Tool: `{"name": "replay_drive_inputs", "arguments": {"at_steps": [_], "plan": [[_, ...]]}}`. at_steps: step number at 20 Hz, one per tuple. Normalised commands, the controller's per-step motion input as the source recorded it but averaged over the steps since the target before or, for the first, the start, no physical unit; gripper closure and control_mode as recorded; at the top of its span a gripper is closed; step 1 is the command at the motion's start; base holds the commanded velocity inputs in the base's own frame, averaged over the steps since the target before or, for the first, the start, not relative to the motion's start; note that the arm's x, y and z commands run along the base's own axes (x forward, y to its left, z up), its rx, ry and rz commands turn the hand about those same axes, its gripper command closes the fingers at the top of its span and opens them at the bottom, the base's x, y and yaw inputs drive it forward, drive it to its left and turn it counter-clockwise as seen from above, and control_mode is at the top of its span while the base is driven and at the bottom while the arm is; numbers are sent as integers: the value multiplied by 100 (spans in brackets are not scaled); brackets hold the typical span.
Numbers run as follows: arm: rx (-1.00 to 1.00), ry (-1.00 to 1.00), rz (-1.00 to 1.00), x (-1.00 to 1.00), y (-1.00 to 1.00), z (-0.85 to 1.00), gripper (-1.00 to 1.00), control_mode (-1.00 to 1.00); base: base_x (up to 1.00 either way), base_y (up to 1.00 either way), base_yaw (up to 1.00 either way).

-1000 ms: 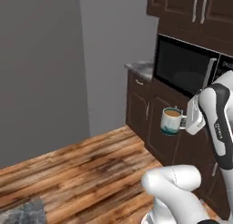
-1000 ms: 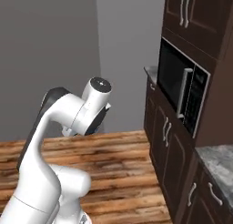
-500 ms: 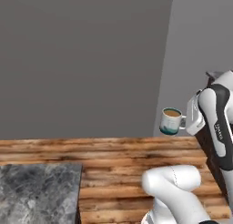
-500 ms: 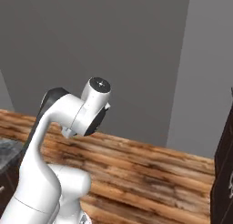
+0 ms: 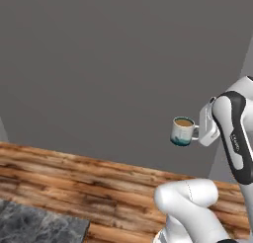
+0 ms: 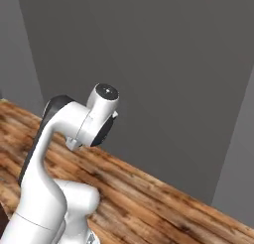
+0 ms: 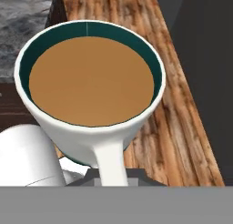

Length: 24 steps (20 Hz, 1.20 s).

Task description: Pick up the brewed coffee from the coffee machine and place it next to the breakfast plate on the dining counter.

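Item: brewed coffee [image 5: 183, 131]. Small white mug with a teal-green band round its foot, side handle, brown liquid close to the rim. Position: carried upright in mid-air, level, well above the wood plank floor [image 5: 74, 175], in front of a plain grey wall [image 5: 108, 64]. In the left base view it sits just left of the hand [image 5: 203, 131], its handle pointing right into the hand. In the hand view the mug [image 7: 91, 93] stands directly ahead of the hand, and its white handle runs straight down to the bottom edge where the fingers meet it.

Item: hand. State: closed tight on the mug's handle; the fingertips themselves are hidden by the handle and the mug body. The white arm [image 5: 234, 138] rises behind it at the right edge of the left base view; in the right base view the arm [image 6: 74, 134] bends over its base at lower left.

Item: counter [image 5: 34, 227]. Grey marbled top, a corner showing at the lower left of the left base view, well apart from the mug and lower. In the hand view a grey marbled patch [image 7: 25, 11] lies at upper left, beyond the mug's rim.
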Motion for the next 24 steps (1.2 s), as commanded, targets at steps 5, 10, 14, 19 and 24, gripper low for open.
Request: {"name": "replay_drive_inputs", "arguments": {"at_steps": [5,10,14,19,24], "plan": [[0,0,0,0,0,0,100,100,100,-4,48],[0,0,0,0,0,0,100,100,100,0,51],[0,0,0,0,0,0,100,100,100,8,48],[0,0,0,0,0,0,100,100,96,58,37],[0,0,0,0,0,0,100,100,100,72,31]]}}
